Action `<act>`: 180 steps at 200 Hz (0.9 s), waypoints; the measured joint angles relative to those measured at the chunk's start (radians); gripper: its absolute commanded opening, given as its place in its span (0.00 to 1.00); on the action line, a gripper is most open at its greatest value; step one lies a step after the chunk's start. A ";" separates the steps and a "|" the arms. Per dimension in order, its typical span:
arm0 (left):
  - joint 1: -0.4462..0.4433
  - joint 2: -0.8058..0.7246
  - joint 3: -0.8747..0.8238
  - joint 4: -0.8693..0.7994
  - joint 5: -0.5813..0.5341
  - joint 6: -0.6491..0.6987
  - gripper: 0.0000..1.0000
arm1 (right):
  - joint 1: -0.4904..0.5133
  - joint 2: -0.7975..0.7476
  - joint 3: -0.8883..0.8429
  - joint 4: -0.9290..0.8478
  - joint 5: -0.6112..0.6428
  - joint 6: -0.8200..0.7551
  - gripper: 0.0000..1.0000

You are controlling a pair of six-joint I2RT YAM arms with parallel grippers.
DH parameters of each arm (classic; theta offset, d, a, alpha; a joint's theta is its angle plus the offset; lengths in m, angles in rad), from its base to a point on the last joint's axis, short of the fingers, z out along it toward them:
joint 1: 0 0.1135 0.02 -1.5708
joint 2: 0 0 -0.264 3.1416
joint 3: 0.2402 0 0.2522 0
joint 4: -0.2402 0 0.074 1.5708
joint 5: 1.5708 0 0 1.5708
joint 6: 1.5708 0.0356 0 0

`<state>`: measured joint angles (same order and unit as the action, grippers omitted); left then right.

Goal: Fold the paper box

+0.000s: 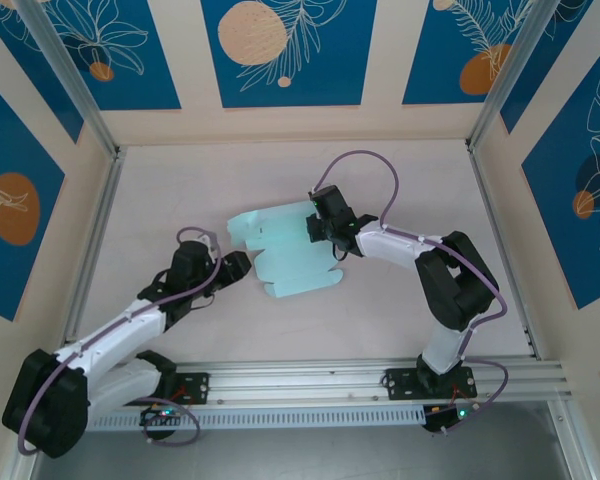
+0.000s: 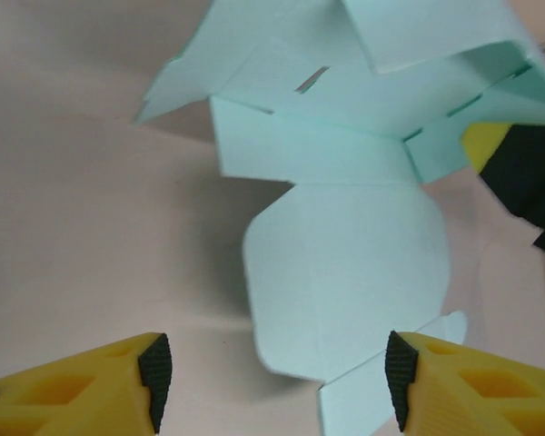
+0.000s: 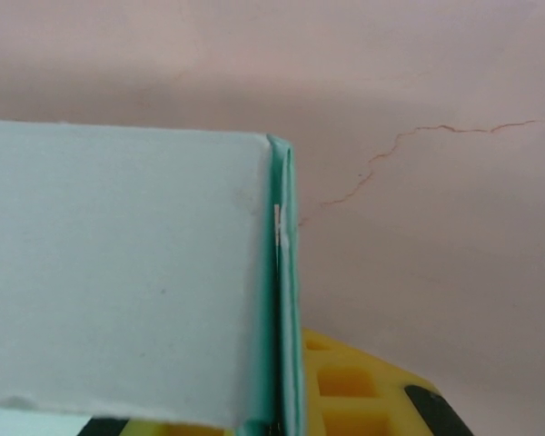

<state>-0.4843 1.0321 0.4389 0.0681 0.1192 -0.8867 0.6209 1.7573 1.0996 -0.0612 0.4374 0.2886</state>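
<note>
Box (image 1: 285,252), pale mint card, part-folded, lies mid-frame on the table (image 1: 180,190) in the top view, its flaps splayed toward lower centre. Right gripper (image 1: 323,226) is at the box's upper right edge, jaws pinched nearly closed on a doubled card wall, as far as the wrist view lets me judge. Left gripper (image 2: 277,386) is just off the box's lower left with its jaws apart, and a rounded flap (image 2: 345,272) reaches down between its black pads (image 2: 154,368) without clear contact.
</note>
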 measured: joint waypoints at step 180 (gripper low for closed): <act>-0.044 0.438 0.087 0.389 -0.110 0.138 0.52 | 0.023 -0.009 -0.011 0.005 0.000 0.000 0.11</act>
<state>-0.5282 1.4704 0.5259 0.4576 0.0093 -0.7486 0.6441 1.7485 1.0885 -0.0563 0.4377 0.2890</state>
